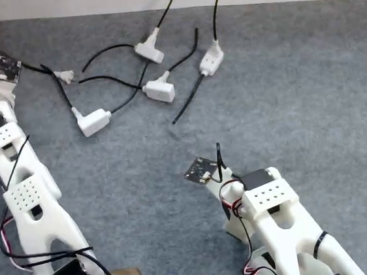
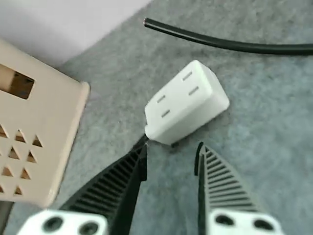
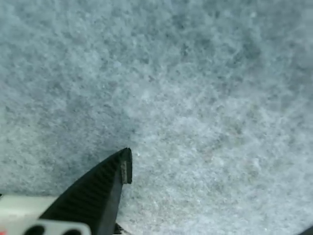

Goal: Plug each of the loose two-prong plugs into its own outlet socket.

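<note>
White outlet socket [image 2: 186, 103] on grey carpet [image 2: 264, 147], just beyond parted left fingers [image 2: 117, 186].

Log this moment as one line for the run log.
left gripper: open, tips at near edge of white outlet socket, not gripping | right gripper: open, above grey mat

Grey carpet [image 1: 324, 96] covers the table; beige box [image 2: 39, 127] with triangular holes rests on it.
</note>
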Action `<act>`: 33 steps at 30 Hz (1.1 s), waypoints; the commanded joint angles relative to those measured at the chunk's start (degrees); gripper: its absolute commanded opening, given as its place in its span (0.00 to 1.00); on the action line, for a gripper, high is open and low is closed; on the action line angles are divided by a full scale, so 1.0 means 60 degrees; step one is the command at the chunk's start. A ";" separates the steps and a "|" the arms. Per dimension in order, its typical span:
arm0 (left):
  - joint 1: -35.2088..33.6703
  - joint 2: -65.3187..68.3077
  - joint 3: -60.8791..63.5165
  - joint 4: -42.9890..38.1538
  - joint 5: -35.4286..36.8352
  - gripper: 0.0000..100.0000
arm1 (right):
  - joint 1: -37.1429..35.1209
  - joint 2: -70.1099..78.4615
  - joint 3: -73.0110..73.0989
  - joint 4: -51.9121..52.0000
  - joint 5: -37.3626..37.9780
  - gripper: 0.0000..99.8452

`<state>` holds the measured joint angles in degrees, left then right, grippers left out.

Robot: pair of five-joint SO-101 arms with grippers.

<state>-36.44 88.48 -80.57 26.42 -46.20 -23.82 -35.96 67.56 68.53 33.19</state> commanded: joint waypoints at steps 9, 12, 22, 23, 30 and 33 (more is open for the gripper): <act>0.0022 -0.0139 0.1062 -0.1963 -0.1114 0.19 | 0.0139 -0.0183 -0.0081 0.0051 0.0103 0.55; 0.0051 -0.0183 0.1194 -0.1949 -0.1289 0.19 | 0.0139 -0.0183 -0.0081 0.0051 0.0103 0.55; 0.0095 -0.0227 -0.0256 0.2403 0.0689 0.00 | 0.0198 -0.0183 -0.0110 0.0095 0.0103 0.55; 0.0081 -0.0227 -0.0886 0.3165 0.0952 0.01 | 0.0227 -0.0183 -0.0154 0.0110 0.0088 0.55; 0.0579 -0.3099 -0.2484 0.9773 0.2769 0.01 | 0.1341 -0.0183 -0.2000 0.1443 0.0059 0.55; 0.1165 -0.4974 -0.2498 1.2425 0.3429 0.01 | 0.2000 -0.0183 -0.3363 0.2484 0.0059 0.55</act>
<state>-33.71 73.63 -92.35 84.35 -29.05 -15.30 -35.96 56.13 77.76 33.19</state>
